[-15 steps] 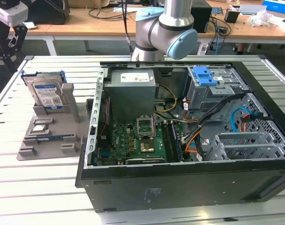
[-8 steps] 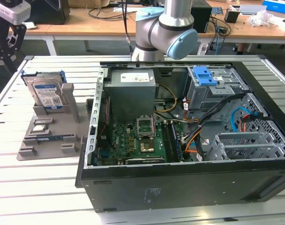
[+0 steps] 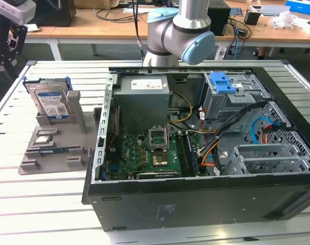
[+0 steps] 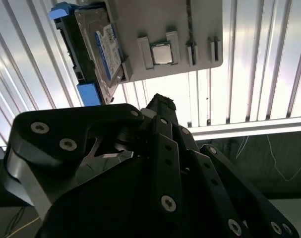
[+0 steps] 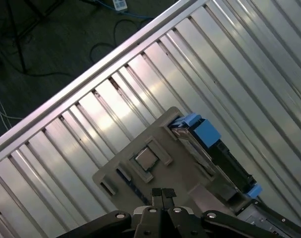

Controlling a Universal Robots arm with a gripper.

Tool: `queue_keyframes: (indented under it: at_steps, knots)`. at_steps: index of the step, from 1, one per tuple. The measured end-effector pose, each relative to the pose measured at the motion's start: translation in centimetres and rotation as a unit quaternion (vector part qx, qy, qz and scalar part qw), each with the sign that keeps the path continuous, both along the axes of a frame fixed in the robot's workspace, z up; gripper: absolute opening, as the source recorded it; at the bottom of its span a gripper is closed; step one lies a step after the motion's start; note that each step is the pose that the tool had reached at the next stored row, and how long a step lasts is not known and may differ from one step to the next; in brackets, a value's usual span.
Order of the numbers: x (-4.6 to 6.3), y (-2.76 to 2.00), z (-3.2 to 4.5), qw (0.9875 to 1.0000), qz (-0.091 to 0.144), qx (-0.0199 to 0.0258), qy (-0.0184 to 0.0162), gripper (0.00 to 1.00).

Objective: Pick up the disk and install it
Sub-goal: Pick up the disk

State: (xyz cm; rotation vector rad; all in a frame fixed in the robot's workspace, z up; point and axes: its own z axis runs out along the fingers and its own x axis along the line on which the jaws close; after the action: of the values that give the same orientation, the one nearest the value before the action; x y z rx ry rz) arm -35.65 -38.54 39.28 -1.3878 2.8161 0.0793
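The gripper (image 5: 162,192) hangs above the slatted table (image 3: 42,204) with its fingertips pressed together and nothing between them. In the exterior view its dark body sits at about eleven o'clock from the disk (image 3: 50,99). The disk stands upright on edge in the back slot of a grey holder tray (image 3: 57,143), at nine o'clock from the open computer case (image 3: 195,153), with its label facing the camera and the blue carrier frame showing at its top corners. The step in hand looks like the reach for the disk, and it is not yet touched. To do this well, I judge the fingers must spread first. They should then come straight down over the disk's top edge, square to its flat faces, and close on the metal body rather than the springy blue frame. Edges to mind are the holder's upright post just at three o'clock of the disk, and the case wall beyond it. The open room lies above the disk and towards nine o'clock — bare slats there — so a vertical lift clears the slot most cleanly.
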Motion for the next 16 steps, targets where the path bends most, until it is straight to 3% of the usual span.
queue_keyframes:
  at_steps: [4,10,16]
  knots:
    - [0.00,0.00,0.00,0.9995,0.031,0.0000,0.0000,0.10]
    - [0.00,0.00,0.00,0.9967,0.081,0.0000,0.0001,0.10]
    - [0.00,0.00,0.00,0.9900,0.141,0.0000,0.0000,0.10]
